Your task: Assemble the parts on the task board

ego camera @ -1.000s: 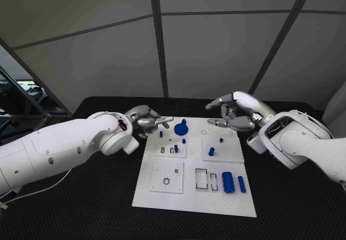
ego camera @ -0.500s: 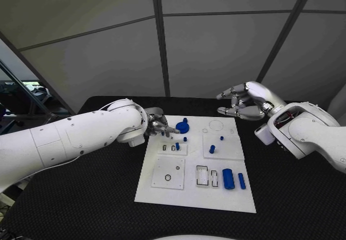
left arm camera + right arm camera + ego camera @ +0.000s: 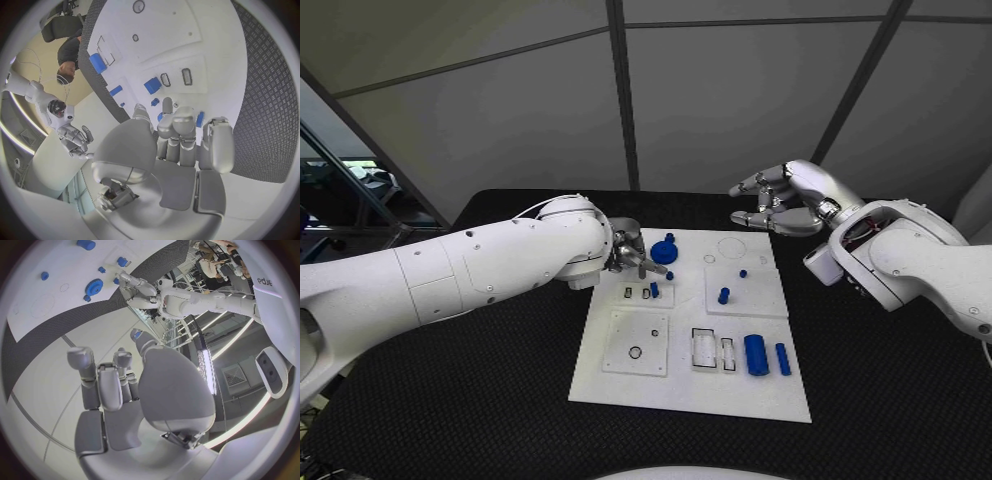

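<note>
The white task board (image 3: 678, 390) lies mid-table. Standing on it are a round blue part (image 3: 664, 253), short blue pegs (image 3: 653, 290) (image 3: 724, 296), a thick blue cylinder (image 3: 756, 357) and a slim blue bar (image 3: 783, 360). My left hand (image 3: 630, 257) hovers over the board's far left corner, fingers stretched toward the round part and the nearest peg, holding nothing. From the left wrist its fingers (image 3: 181, 131) reach over the board (image 3: 206, 30) beside a peg (image 3: 152, 85). My right hand (image 3: 783, 206) hangs above the table behind the board's far right corner, fingers loosely bent and empty (image 3: 103, 382).
Empty slots (image 3: 713, 354) and a round hole (image 3: 635, 352) mark the board's near half. Black table (image 3: 473, 400) surrounds the board. My left forearm (image 3: 473, 270) crosses the table's left side. In the right wrist view the board (image 3: 37, 305) lies far off.
My left hand has come down and shifted a little over the board's far left corner. My right hand has drawn back slightly. The parts have stayed put.
</note>
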You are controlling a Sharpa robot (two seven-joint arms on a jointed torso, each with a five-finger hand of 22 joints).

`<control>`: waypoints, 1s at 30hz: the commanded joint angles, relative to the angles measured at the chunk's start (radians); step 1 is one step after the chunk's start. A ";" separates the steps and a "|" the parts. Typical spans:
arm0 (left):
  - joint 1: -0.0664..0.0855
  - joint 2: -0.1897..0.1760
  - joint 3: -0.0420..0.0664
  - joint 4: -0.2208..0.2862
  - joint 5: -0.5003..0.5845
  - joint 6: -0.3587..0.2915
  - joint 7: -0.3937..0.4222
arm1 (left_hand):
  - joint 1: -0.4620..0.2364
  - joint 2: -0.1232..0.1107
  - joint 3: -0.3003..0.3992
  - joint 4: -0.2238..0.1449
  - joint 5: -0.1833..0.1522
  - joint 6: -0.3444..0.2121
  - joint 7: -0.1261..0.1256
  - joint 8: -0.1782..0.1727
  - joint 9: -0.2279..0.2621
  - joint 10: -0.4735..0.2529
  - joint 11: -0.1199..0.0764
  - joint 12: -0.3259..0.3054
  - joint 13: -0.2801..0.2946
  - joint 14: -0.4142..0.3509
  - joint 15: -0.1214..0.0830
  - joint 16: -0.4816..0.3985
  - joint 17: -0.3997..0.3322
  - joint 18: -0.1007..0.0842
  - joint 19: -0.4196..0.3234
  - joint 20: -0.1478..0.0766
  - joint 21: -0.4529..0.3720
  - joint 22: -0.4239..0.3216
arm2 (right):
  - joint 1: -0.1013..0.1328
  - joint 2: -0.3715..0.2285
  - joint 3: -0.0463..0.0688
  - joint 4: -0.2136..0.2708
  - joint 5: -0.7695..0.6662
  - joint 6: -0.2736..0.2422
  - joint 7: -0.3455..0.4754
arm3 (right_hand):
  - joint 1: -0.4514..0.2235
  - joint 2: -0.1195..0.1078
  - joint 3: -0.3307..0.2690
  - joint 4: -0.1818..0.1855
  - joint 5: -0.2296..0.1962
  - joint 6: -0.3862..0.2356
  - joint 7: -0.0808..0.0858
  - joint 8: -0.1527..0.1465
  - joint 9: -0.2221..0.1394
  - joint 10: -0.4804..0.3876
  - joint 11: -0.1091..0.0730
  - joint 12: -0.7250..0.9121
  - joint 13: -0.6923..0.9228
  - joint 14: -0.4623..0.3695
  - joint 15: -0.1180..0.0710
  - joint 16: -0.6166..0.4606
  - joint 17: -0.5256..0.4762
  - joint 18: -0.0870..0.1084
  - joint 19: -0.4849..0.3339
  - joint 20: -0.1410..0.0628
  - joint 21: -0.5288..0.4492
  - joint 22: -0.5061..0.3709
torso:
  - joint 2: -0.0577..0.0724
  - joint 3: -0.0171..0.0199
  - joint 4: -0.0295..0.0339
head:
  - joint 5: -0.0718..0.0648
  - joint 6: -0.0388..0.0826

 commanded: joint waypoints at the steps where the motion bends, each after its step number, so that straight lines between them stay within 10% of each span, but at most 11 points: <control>1: 0.002 0.009 -0.003 -0.006 -0.021 0.049 -0.014 | -0.001 0.008 -0.002 -0.001 0.000 -0.008 -0.004 0.006 0.007 0.007 -0.003 0.007 0.004 0.000 -0.007 0.002 0.002 0.002 0.007 -0.003 0.005 0.004 | 0.002 0.004 0.001 -0.003 0.007 0.014 -0.008 | -0.001 0.005 0.002 0.001 0.004 0.005 -0.005 0.004 -0.002 -0.006 0.000 -0.005 -0.001 0.032 -0.008 -0.007 -0.002 0.013 -0.007 -0.001 -0.006 -0.003 | 0.002 -0.0002 -0.0012 | 0.000 -0.003; 30: 0.003 0.029 -0.014 -0.006 -0.018 0.102 -0.016 | 0.040 0.025 0.020 -0.017 0.013 -0.022 -0.009 0.036 0.064 0.016 -0.008 0.024 0.026 0.001 -0.010 -0.001 0.005 0.000 0.008 -0.006 0.013 0.018 | 0.002 0.023 0.001 -0.024 0.002 0.029 -0.019 | -0.003 0.006 0.003 0.003 0.012 0.004 -0.005 0.006 -0.002 -0.006 -0.001 -0.007 -0.005 0.033 -0.008 -0.009 -0.003 0.013 -0.007 -0.001 -0.010 -0.008 | 0.002 -0.0025 0.0014 | -0.006 -0.016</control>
